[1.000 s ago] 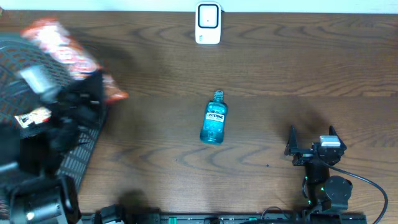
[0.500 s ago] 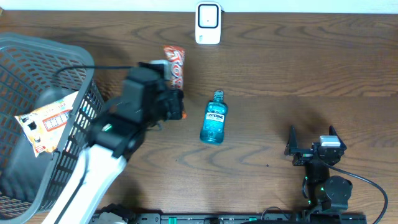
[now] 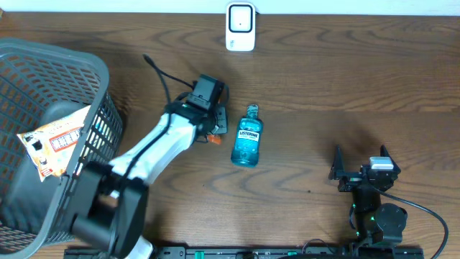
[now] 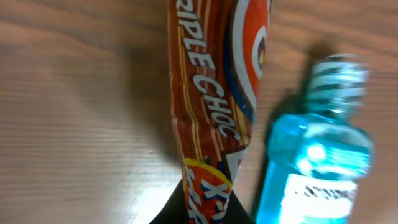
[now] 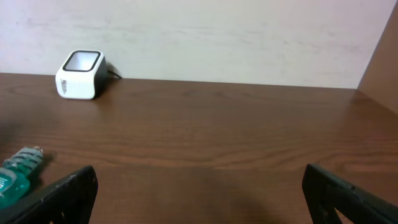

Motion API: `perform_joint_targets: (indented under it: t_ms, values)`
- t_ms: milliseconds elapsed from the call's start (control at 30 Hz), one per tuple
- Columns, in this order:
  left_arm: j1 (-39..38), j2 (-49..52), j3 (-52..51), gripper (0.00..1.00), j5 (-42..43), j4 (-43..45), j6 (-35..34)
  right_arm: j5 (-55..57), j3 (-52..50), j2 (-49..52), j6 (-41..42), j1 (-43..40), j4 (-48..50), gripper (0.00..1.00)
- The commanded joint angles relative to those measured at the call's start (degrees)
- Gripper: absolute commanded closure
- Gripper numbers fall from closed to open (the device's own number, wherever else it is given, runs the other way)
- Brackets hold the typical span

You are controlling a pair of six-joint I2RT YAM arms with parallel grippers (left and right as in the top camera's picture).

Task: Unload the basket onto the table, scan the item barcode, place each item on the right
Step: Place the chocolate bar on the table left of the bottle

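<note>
Brown tabletop (image 3: 359,86): the left gripper (image 4: 200,210), clamped on the snack (image 4: 214,93) beside the bottle (image 4: 317,168), should open and leave it on the table.

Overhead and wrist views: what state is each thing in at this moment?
Left tool: shut on the snack packet.
Snack packet: gripped at one end, beside the mouthwash bottle.
Mouthwash bottle: lying on its side, cap on, label up.
Scanner: standing upright at the table's far edge.
Basket: holds a printed packet.
Right tool: open, empty.
</note>
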Motion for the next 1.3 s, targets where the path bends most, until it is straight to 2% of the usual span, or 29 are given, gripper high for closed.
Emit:
perform_joint_targets:
  t_ms: [0, 267, 300, 333, 367, 400, 433, 467, 500, 667, 933, 1067, 1167, 1233, 1267]
  values:
    - [-1.25, 3.23, 0.7, 0.93, -1.11, 1.11, -2.8, 0.04, -0.07, -0.31, -0.26, 0.24, -0.17, 0.01]
    - [-3.3, 7.3, 0.7, 0.92, -1.16, 2.05, -3.17, 0.04, -0.07, -0.31, -0.26, 0.24, -0.17, 0.01]
    - [-3.43, 7.04, 0.7, 0.83, -1.22, 1.99, -3.15, 0.04, -0.07, -0.31, -0.26, 0.24, -0.17, 0.01]
    - [-3.41, 6.71, 0.7, 0.65, -1.38, 1.92, -3.13, 0.04, -0.07, -0.31, -0.26, 0.24, -0.17, 0.01]
    - [-3.41, 6.19, 0.7, 0.52, -1.38, 1.9, -3.13, 0.04, -0.07, -0.31, -0.26, 0.24, -0.17, 0.01]
    - [-3.39, 5.31, 0.72, 0.28, -1.4, 1.77, -3.1, 0.04, -0.07, -0.31, -0.26, 0.24, -0.17, 0.01]
    - [-3.28, 4.46, 0.72, 0.12, -1.46, 1.66, -3.08, 0.04, -0.07, -0.31, -0.26, 0.24, -0.17, 0.01]
    - [-3.23, 3.17, 0.76, 0.04, -1.64, 1.44, -3.08, 0.04, -0.07, -0.31, -0.26, 0.24, -0.17, 0.01]
    - [-3.23, 1.84, 0.87, 0.01, -1.88, 1.09, -3.04, 0.04, -0.07, -0.31, -0.26, 0.24, -0.17, 0.01]
    - [-3.13, -8.15, 4.39, 0.0, -3.61, -4.98, -0.02, 0.04, -0.07, -0.31, -0.26, 0.24, -0.17, 0.01]
    - [0.26, -25.73, 17.79, 0.0, -18.03, -20.26, 3.41, 0.04, -0.07, -0.31, -0.26, 0.24, -0.17, 0.01]
    - [6.73, -32.35, 21.03, 0.0, -24.65, -24.24, 3.39, 0.04, -0.07, -0.31, -0.26, 0.24, -0.17, 0.01]
    - [15.41, -36.57, 21.03, 0.0, -26.47, -26.36, 3.02, 0.04, -0.07, -0.31, -0.26, 0.24, -0.17, 0.01]
    - [22.14, -37.97, 21.0, 0.0, -26.45, -28.89, -0.26, 0.04, -0.07, -0.31, -0.26, 0.24, -0.17, 0.01]
    - [26.4, -38.36, 21.0, 0.0, -26.45, -31.01, -4.04, 0.04, -0.07, -0.31, -0.26, 0.24, -0.17, 0.01]
